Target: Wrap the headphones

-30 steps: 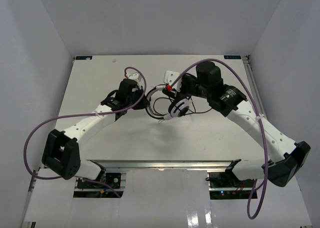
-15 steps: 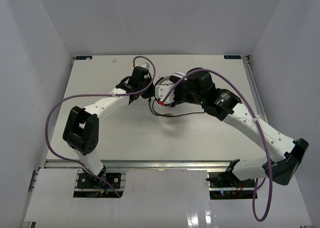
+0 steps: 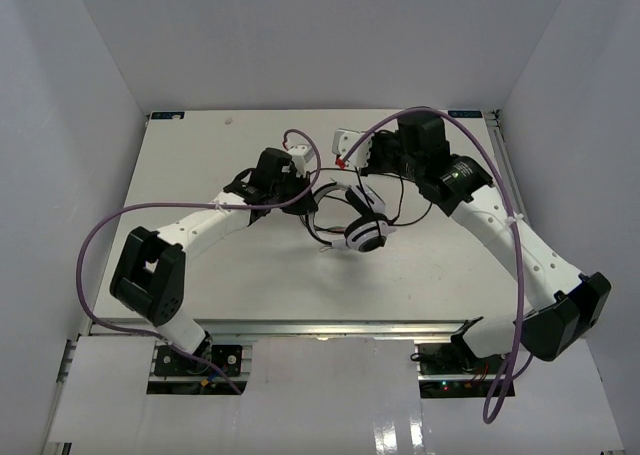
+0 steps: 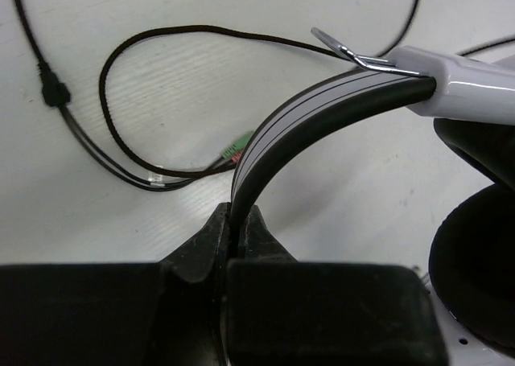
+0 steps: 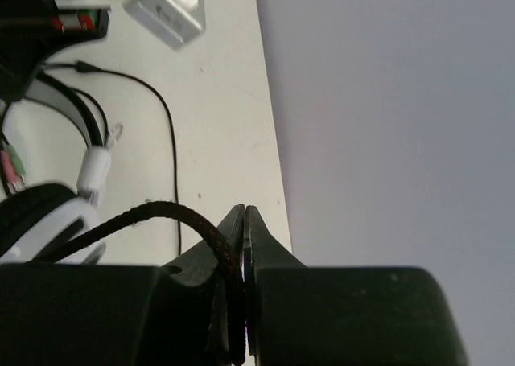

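Observation:
The headphones [image 3: 364,234] are held up over mid-table, one white, black-centred earcup facing up. My left gripper [image 3: 310,197] is shut on the white-and-grey headband [image 4: 322,100], which rises out of the jaws [image 4: 237,221] toward the earcup [image 4: 475,277] at the right. The thin dark cable [image 4: 121,52] loops on the table behind it, its green-and-pink plug [image 4: 233,150] lying by the band. My right gripper [image 3: 368,160] is behind the headphones, shut on the braided cable [image 5: 161,213] that arcs from the jaws [image 5: 244,217] toward the earcup [image 5: 40,217] and headband [image 5: 72,113].
The left arm's small white camera housing shows in the right wrist view [image 5: 165,8]. The back wall [image 5: 386,100] stands close to the right gripper. Purple arm cables [image 3: 100,240] arch over both arms.
The right gripper has pulled back and to the right with the cable. The left gripper has shifted nearer with the headband, and the earcup now hangs exposed over mid-table.

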